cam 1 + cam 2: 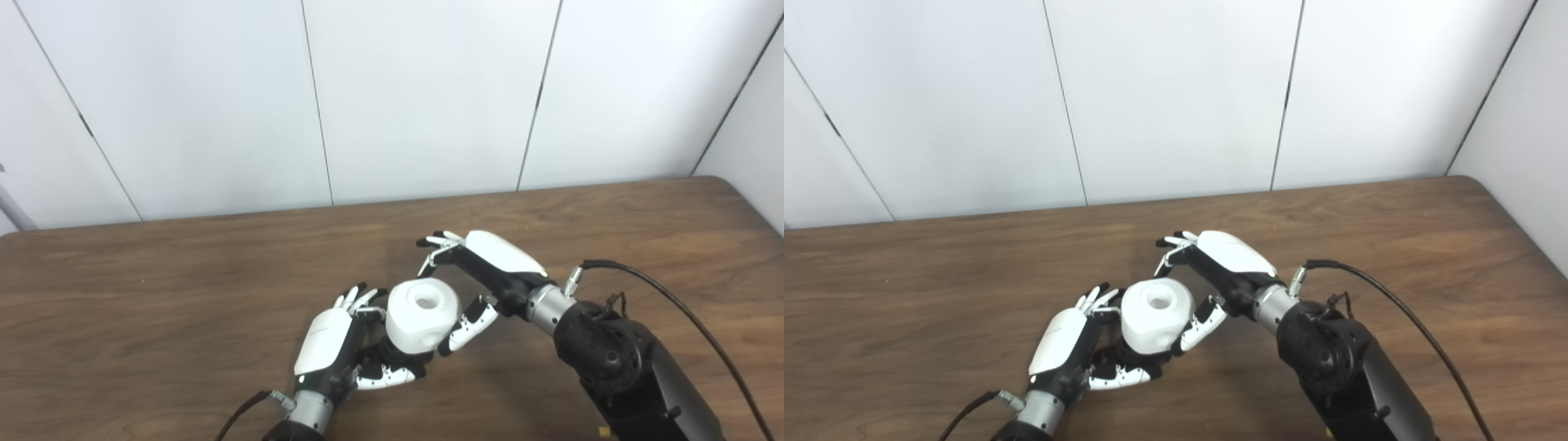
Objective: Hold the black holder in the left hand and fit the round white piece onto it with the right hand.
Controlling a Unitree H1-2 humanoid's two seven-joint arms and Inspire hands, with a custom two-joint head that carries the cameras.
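Fingers (pixel 373 358) of the left hand (pixel 334 349) grip the black holder (pixel 392 354); the right hand (pixel 490 269) has its thumb and index finger on either side of the rigid, smooth-looking white piece (pixel 422 315), best pinched by its sides.

Table (pixel 184 275) runs across, wall (pixel 429 92) behind. Near front edge, centre: left hand (pixel 343 352), holder (pixel 392 358) in it. Piece (pixel 422 315) on top of holder. Right hand (pixel 484 269) just right of piece and behind it, thumb beside piece's right side, fingers apart above table. Cable (pixel 674 312) right of right arm.
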